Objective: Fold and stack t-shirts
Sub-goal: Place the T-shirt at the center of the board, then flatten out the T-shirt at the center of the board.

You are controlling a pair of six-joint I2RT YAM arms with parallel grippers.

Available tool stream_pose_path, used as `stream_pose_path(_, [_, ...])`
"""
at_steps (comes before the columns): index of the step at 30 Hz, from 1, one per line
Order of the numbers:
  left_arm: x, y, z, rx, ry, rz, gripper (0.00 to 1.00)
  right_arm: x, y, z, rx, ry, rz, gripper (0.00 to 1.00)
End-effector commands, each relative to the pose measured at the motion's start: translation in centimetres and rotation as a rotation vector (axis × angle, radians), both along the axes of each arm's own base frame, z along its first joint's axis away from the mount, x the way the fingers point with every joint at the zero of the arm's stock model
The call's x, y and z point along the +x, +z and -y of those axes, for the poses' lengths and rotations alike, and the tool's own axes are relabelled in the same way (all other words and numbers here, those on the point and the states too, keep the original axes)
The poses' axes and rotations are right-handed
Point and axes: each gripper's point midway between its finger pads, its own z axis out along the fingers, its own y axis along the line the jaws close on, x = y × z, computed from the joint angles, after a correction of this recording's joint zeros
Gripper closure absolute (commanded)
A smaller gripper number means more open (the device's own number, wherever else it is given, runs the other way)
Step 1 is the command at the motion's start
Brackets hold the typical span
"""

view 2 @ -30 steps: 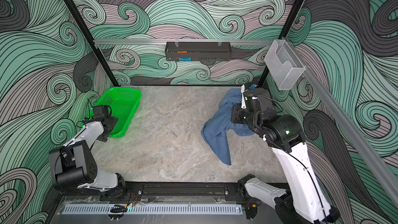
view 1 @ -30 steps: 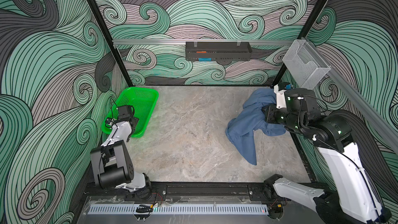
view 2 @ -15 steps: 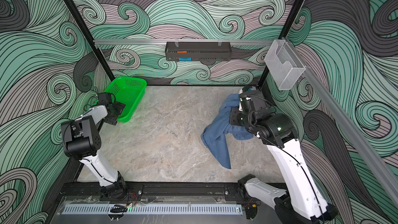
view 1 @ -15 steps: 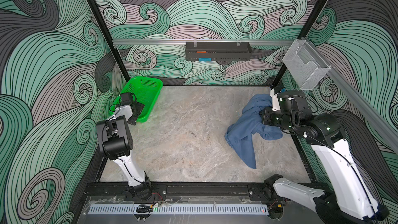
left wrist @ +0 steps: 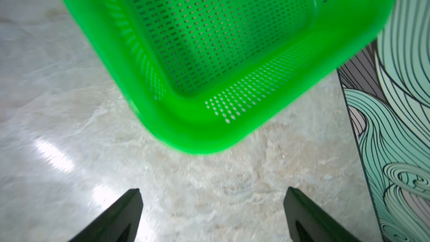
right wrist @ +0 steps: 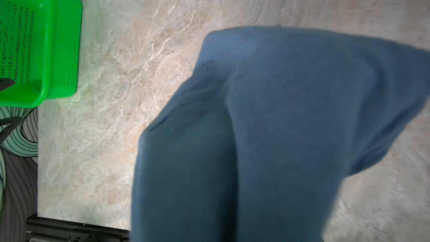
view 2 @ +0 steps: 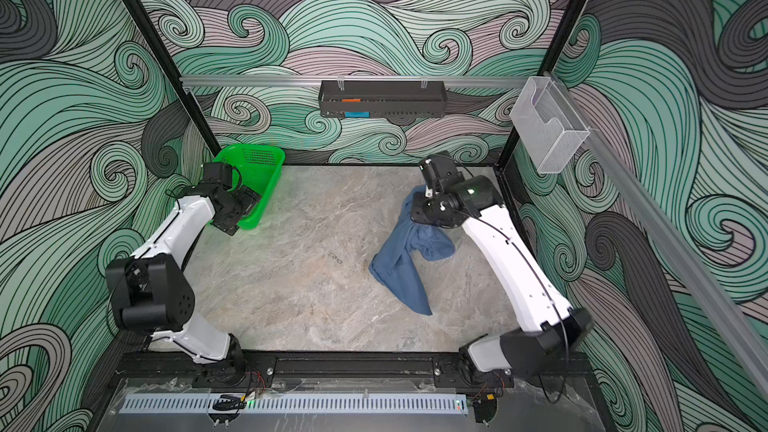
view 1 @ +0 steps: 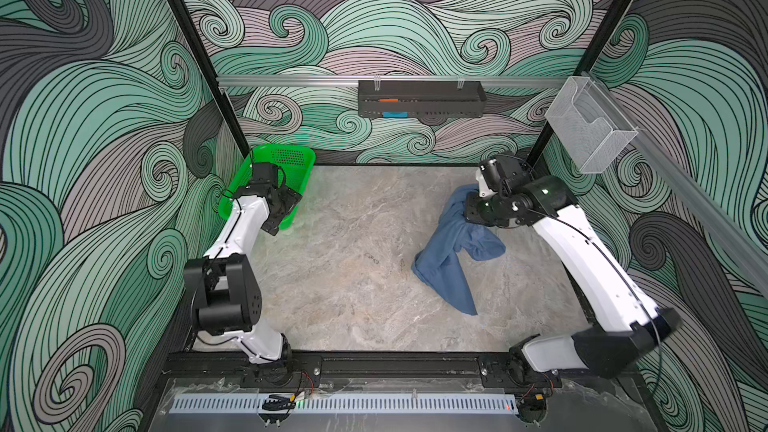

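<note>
Over the marble tabletop (view 1: 353, 276), the right pincer (view 1: 471, 211) is gripping the bunched slate-blue t-shirt (view 1: 451, 251), its tail trailing at the right side, while the left pincer (left wrist: 211, 192) is hanging released by the green basket (view 1: 291, 155); spreading flat is likely coming next, needing both.

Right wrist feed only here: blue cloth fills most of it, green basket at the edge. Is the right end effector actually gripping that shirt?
Observer: Yes. In both top views the right end effector is shut on the t-shirt, one bunch lifted, the rest trailing on the table.
Operator: Left arm?
Observer: The left end effector is open and empty, by a corner of the green basket, not touching it.
Operator: Anything in the basket?
Observer: No cloth in the part the left wrist view shows.
</note>
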Motion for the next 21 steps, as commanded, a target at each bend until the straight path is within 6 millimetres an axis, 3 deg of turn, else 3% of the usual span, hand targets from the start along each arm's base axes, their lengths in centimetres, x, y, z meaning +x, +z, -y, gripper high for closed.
stream_pose_path(1, [-5.1,0.8,-0.5,0.166,0.006,-0.170,0.01,5.0,-2.0,-4.7,0.115,0.053,-0.060,0.79])
stream_pose_path(2, [-4.8,0.8,0.8,0.143,-0.027,-0.160,0.01,6.6,-2.9,-6.2,0.134,0.083,-0.099,0.30])
stream_pose_path(3, [-4.4,0.9,2.6,0.117,-0.077,-0.150,0.01,8.0,-3.6,-6.8,0.119,0.087,-0.135,0.02])
stream_pose_path(6, [-3.3,0.7,8.9,0.023,-0.254,-0.099,0.01,10.4,-2.8,-5.9,0.005,0.051,-0.127,0.01])
stream_pose_path(8, [-3.1,-0.3,13.5,-0.083,-0.356,-0.094,0.01,10.6,-1.6,-4.9,-0.048,0.043,-0.086,0.01])
stream_pose_path(11, [-3.5,-2.6,20.5,-0.205,-0.526,-0.159,0.01,9.4,-1.8,-3.8,-0.093,0.055,-0.098,0.01])
stream_pose_path(14, [-4.4,-5.2,26.0,-0.227,-0.675,-0.256,0.01,7.2,-3.3,-2.2,-0.144,0.047,-0.147,0.01])
stream_pose_path(17, [-4.8,-8.8,29.1,-0.222,-0.749,-0.343,0.02,4.7,-4.3,-1.1,-0.125,0.031,-0.151,0.01])
stream_pose_path(21, [-5.4,-14.0,30.1,-0.196,-0.792,-0.474,0.15,1.3,-4.9,0.5,-0.073,-0.009,-0.168,0.01])
